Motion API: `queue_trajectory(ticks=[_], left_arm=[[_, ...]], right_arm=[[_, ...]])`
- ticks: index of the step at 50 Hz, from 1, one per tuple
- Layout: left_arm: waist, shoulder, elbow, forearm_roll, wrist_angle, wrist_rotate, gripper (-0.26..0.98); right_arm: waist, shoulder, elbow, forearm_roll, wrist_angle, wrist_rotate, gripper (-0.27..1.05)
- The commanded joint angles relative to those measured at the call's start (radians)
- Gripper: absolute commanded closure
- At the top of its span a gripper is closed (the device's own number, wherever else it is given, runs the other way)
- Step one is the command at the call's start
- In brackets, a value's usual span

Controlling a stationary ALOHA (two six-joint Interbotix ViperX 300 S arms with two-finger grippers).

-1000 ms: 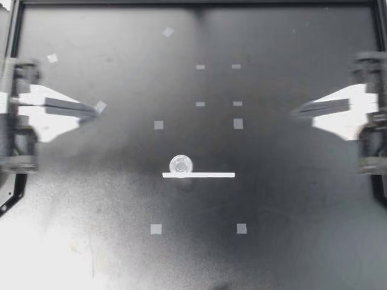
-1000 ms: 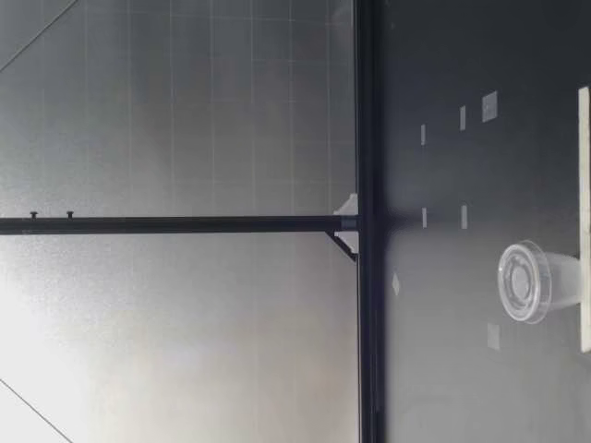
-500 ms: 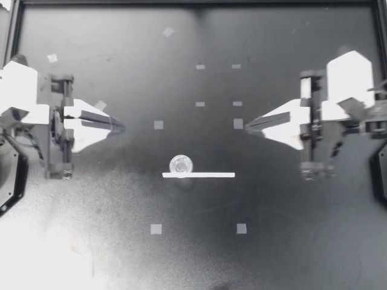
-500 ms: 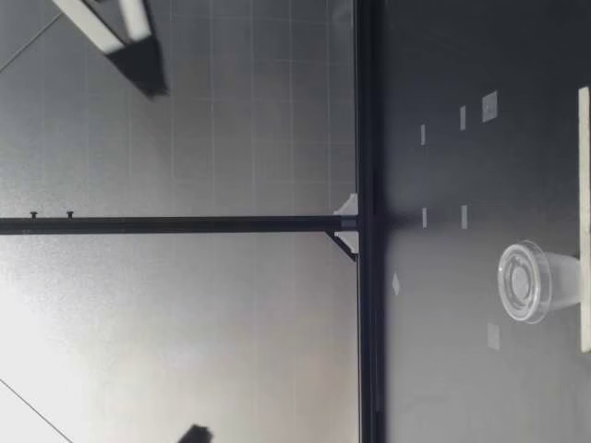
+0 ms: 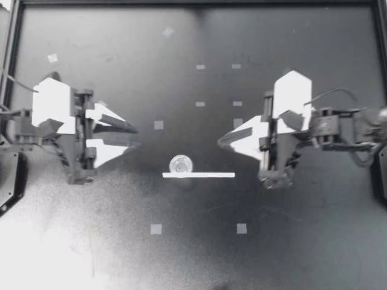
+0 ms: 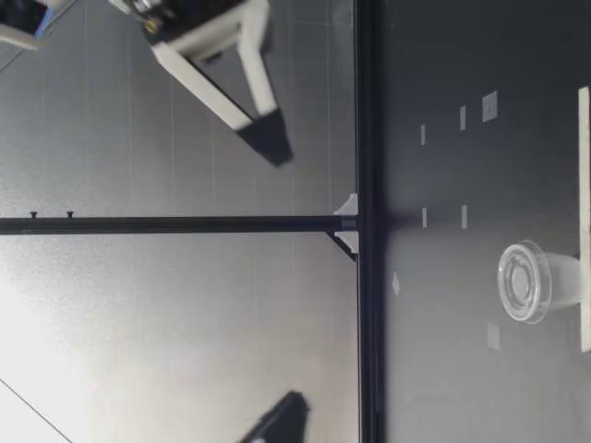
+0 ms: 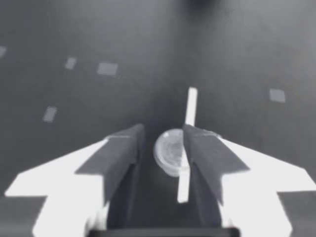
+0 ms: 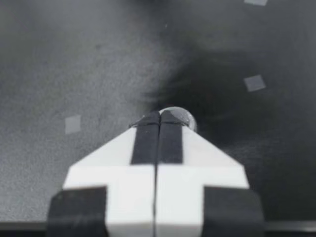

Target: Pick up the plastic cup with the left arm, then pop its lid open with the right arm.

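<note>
the small clear cup (image 5: 181,164) stands mid-tabletop (image 5: 302,241), touching a white strip (image 5: 205,175). my left gripper (image 5: 136,136) is part open and lined up on it, so i'd come in low and straddle the cup squarely before closing. my right gripper (image 5: 221,139) is clenched on nothing, apart from the cup
</note>
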Motion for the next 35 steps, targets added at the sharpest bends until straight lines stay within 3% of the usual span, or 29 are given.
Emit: queue_trajectory(ticks=[1,35], left_arm=[[0.002,0.031,-0.018,0.002,-0.020,-0.002,0.27],[-0.048,0.328,-0.100,0.006,-0.037,0.011,0.23]], right_arm=[[0.014,0.023,-0.040,-0.002,-0.009,0.002,0.86],[0.015,0.250,-0.146,0.000,-0.009,0.069,0.86]])
